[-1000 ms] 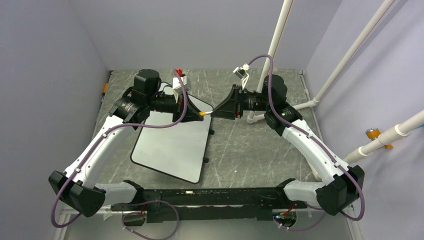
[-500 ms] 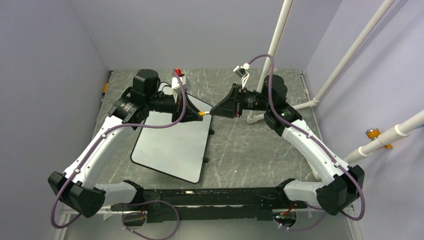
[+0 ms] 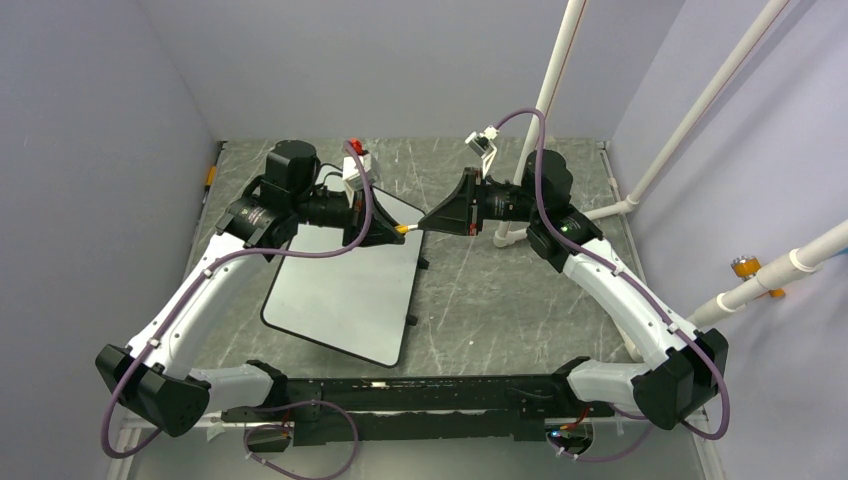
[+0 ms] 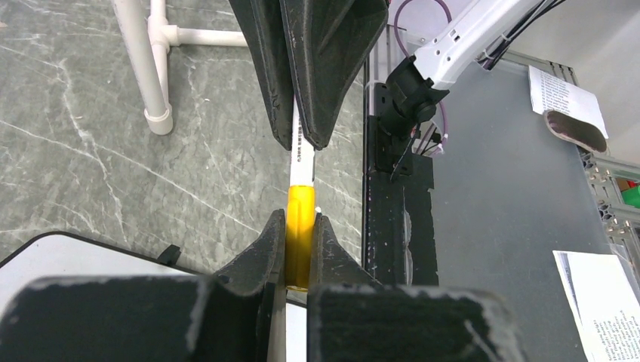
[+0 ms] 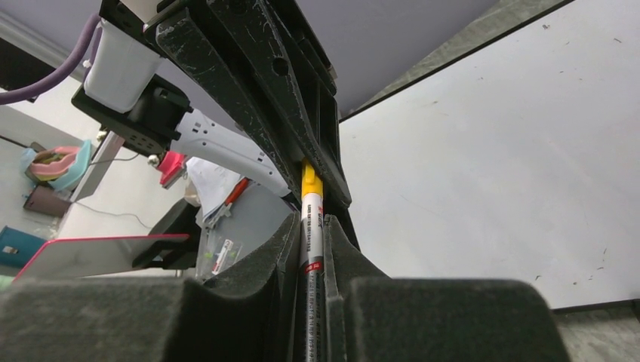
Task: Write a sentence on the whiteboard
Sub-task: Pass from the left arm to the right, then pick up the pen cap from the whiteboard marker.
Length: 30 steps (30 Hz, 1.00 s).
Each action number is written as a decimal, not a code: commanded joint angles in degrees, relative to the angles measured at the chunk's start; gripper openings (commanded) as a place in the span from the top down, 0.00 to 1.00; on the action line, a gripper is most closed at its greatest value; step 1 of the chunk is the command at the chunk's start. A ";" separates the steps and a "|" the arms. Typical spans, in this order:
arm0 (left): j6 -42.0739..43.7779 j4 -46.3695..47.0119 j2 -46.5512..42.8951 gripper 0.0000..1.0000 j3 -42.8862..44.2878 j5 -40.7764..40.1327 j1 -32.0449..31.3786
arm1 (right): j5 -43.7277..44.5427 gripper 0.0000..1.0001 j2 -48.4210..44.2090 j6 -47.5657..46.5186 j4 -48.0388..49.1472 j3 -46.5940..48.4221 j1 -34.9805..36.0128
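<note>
The whiteboard (image 3: 350, 290) lies flat on the table left of centre, and no sentence shows on its visible white surface (image 5: 490, 166). Above its far right corner a marker (image 3: 405, 228) hangs level between both grippers. My left gripper (image 4: 300, 219) is shut on the marker's yellow cap (image 4: 300, 226). My right gripper (image 5: 312, 222) is shut on the white barrel (image 5: 312, 226), its fingers pressed against both sides. The two grippers (image 3: 398, 228) (image 3: 428, 224) face each other tip to tip. The marker's writing tip is hidden.
White PVC pipes (image 3: 545, 100) rise at the back right, with a pipe foot (image 4: 155, 113) on the grey marbled table (image 3: 500, 290). Small black clips (image 3: 412, 318) stick out of the board's right edge. A black rail (image 3: 400, 395) runs along the near edge.
My right gripper has slid slightly left along the marker and its jaws have closed onto the barrel. The left gripper stays shut on the cap.
</note>
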 commanded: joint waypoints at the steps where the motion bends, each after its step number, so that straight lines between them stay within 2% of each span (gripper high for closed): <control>1: 0.35 3.25 -0.61 0.89 -0.08 0.56 -0.79 | 1.85 1.00 0.15 -1.87 0.21 1.04 2.00; 4: 1.10 2.96 -1.22 0.75 -0.42 0.41 -0.79 | 2.65 1.00 -0.14 -3.01 -1.30 1.23 2.04; 6: 1.33 2.85 -1.81 0.73 -0.66 0.09 -0.74 | 2.79 1.00 -0.21 -3.40 -1.47 1.35 2.02; 9: 1.00 3.56 -2.09 0.75 -0.99 -0.17 -0.78 | 2.91 1.00 -0.34 -3.42 -1.47 1.30 2.04; 13: 0.96 3.42 -2.06 0.83 -0.93 -0.29 -0.75 | 2.99 1.00 -0.67 -3.65 -2.69 1.36 2.04; 15: 1.39 2.76 -1.95 0.83 -0.77 -0.29 -0.79 | 3.23 1.00 -0.80 -3.89 -3.17 1.42 2.00; 21: 3.14 0.46 -1.85 0.71 -0.38 -0.47 -0.79 | 4.40 1.00 -1.24 -5.08 -4.92 1.81 1.41; 30: 4.69 -1.63 -1.34 0.80 0.33 -0.75 -0.79 | 3.70 1.00 -1.70 -4.68 -4.41 1.60 0.39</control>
